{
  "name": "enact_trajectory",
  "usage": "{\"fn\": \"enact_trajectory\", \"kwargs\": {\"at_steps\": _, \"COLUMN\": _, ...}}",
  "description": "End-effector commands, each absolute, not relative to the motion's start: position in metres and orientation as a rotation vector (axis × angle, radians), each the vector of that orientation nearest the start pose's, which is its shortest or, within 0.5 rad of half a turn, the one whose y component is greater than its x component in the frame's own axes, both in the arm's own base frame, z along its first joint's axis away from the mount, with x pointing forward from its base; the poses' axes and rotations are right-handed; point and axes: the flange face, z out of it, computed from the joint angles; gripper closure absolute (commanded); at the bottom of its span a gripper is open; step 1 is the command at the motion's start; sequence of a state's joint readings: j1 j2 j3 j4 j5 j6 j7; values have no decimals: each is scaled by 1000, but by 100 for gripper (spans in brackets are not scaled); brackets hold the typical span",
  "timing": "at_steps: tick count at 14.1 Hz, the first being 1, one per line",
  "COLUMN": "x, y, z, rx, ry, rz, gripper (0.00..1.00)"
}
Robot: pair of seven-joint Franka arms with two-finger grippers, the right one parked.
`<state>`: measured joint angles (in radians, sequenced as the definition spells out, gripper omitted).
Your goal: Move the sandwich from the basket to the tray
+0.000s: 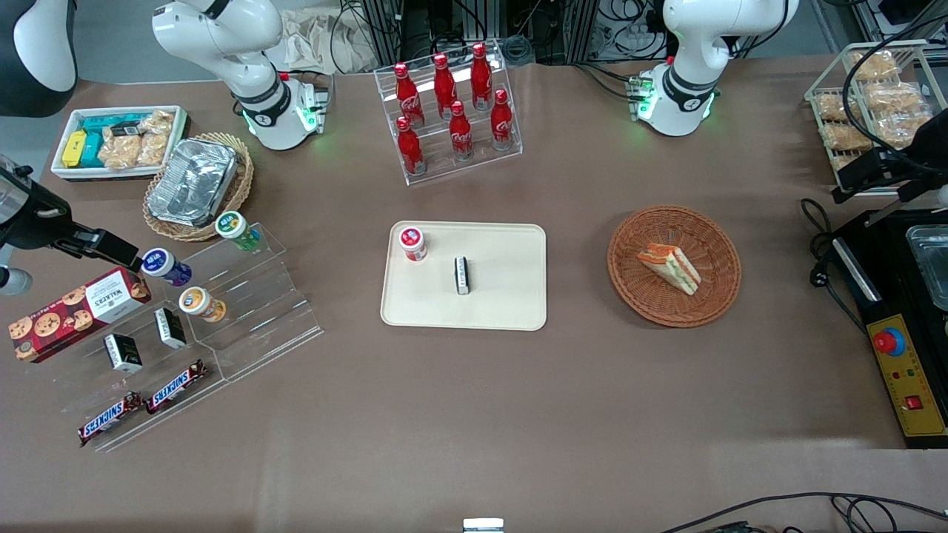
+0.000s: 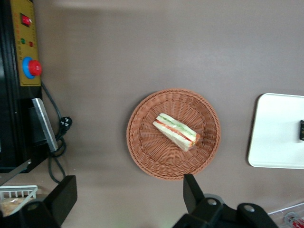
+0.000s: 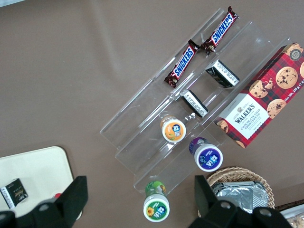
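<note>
The sandwich [image 1: 670, 268], a white-bread wedge with orange, red and green layers, lies in the round reddish-brown wicker basket [image 1: 643, 297]. It also shows in the left wrist view [image 2: 176, 132], lying in the basket [image 2: 152, 159]. The cream tray [image 1: 503, 296] lies beside the basket toward the parked arm's end and holds a small red-lidded jar [image 1: 412, 243] and a small black box [image 1: 462, 275]. An edge of the tray shows in the left wrist view [image 2: 278, 137]. My left gripper [image 1: 863, 176] hangs high over the working arm's end of the table, clear of the basket. It is open and empty [image 2: 127, 194].
A black machine with a red button [image 1: 889, 342] and a wire rack of bagged snacks [image 1: 866, 96] stand at the working arm's end. A rack of red bottles [image 1: 452, 111] stands farther from the camera than the tray. A clear step shelf [image 1: 244, 311] with snacks stands toward the parked arm's end.
</note>
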<state>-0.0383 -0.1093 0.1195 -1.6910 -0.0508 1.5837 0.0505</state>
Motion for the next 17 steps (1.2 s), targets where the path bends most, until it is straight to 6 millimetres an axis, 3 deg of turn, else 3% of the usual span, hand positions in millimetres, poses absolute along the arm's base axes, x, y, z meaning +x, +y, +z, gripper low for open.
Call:
{"fn": "enact_trajectory", "kwargs": {"at_steps": 1, "x": 520, "y": 42, "z": 633, "rx": -3178, "ry": -70, "rz": -48, "gripper": 1}}
{"fn": "enact_trajectory", "kwargs": {"at_steps": 5, "x": 518, "y": 47, "z": 635, "rx": -3174, "ry": -82, "rz": -48, "gripper": 1}}
{"fn": "enact_trajectory", "kwargs": {"at_steps": 9, "x": 513, "y": 69, "z": 627, "rx": -3196, "ry": -159, "rz": -9, "gripper": 1}}
{"fn": "enact_trajectory", "kwargs": {"at_steps": 11, "x": 513, "y": 67, "z": 622, "rx": -3200, "ry": -155, "rz": 8, "gripper": 1}}
{"fn": "enact_trajectory", "kwargs": {"at_steps": 17, "x": 483, "y": 50, "z": 585, "rx": -3238, "ry": -127, "rz": 93, "gripper": 1}}
